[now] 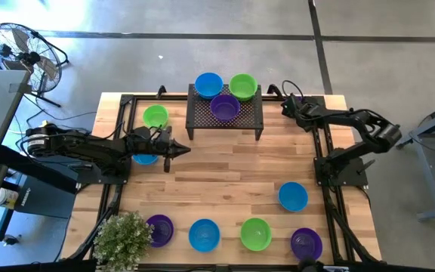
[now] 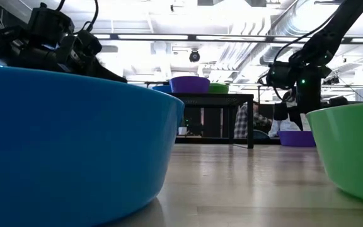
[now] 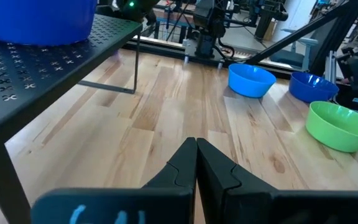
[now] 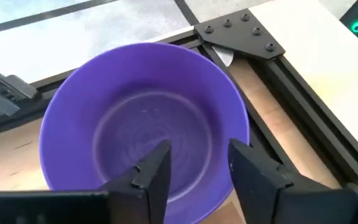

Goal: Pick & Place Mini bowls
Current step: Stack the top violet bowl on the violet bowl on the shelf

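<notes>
Bright overhead glare; blurred foreground

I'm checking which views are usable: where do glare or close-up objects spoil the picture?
Low view: a blue bowl and a green bowl loom large at the lens, hiding most of the table, and the ceiling lights glare white. High view: evenly lit. Right wrist view: a purple bowl takes up much of the frame.

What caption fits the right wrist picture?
Open right gripper poised over a purple bowl at the table's corner.
</notes>
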Robot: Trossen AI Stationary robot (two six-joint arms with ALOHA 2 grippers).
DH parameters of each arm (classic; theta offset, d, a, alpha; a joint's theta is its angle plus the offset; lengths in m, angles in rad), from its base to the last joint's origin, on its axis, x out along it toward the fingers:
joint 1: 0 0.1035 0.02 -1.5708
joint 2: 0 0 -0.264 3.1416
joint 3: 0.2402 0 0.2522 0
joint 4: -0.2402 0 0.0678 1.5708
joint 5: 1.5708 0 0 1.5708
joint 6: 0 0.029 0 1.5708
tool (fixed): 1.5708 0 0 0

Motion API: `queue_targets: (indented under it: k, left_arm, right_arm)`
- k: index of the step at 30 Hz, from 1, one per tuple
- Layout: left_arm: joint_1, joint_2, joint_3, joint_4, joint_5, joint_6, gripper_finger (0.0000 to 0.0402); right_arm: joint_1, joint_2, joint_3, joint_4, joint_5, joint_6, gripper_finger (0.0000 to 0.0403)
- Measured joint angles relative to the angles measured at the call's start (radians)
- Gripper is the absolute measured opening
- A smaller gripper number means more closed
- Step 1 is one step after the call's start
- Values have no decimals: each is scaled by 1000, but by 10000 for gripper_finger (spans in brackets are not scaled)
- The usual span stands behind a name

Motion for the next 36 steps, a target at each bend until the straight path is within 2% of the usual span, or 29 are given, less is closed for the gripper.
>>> queue_targets:
  k: [6, 12, 16, 24, 29, 36]
  left_arm:
    - [0, 0, 0, 0, 5, 1, 0]
    - [0, 0, 0, 0, 27, 1, 0]
    - [0, 0, 0, 0, 27, 1, 0]
    - [0, 0, 0, 0, 28, 3, 0]
    - [0, 0, 0, 0, 28, 0, 0]
    - [0, 0, 0, -4, 28, 0, 0]
  right_arm:
    - [0, 0, 0, -66, -69, 44, 114]
    - [0, 0, 0, -96, -76, 65, 136]
    - [0, 0, 0, -74, -101, 7, 150]
    - [0, 0, 0, -83, -195, -42, 143]
    - [0, -8, 0, -84, -335, -162, 163]
    - [12, -104, 0, -98, -643, -350, 185]
